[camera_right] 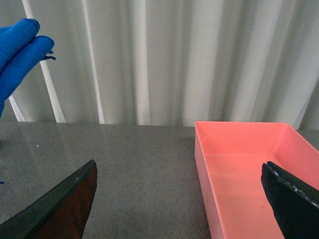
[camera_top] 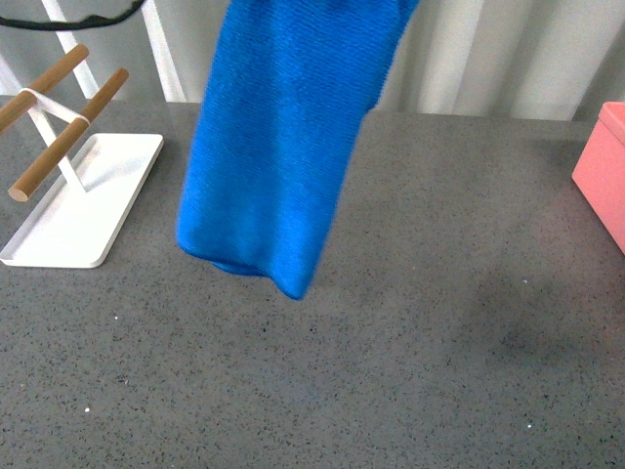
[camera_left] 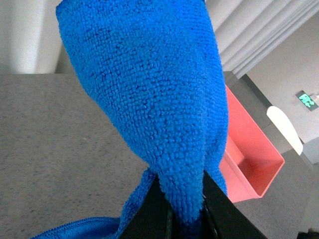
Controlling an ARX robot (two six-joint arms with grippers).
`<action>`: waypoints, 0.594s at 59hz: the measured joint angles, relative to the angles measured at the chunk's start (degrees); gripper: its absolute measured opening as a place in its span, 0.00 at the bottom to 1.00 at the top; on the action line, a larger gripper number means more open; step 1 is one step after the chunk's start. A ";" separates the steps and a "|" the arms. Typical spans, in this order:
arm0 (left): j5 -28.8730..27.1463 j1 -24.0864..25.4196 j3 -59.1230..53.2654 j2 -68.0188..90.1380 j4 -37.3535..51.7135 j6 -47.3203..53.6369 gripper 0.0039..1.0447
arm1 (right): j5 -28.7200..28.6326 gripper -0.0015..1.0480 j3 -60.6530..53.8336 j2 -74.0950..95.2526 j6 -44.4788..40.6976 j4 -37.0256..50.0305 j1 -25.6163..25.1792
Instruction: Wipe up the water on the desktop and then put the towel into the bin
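Hanging in the upper middle of the front frame, the towel (camera_top: 283, 137) is clear of the desktop (camera_top: 439, 342), clenched in the left gripper (camera_left: 187, 199) (a fold sits between its dark fingers). The bin (camera_top: 604, 171) stands at the right edge, well apart from the towel. The right gripper (camera_right: 177, 199) is released, spread wide.

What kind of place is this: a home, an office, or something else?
Probably a room in an office or lab building, not a home: a speckled grey desktop backed by pale curtains, and a green lit wall sign, likely an exit sign.
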 joint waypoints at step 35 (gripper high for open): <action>-0.63 -2.95 -1.70 -1.25 2.38 -5.20 0.04 | -51.58 0.93 18.97 61.02 1.64 28.24 -4.22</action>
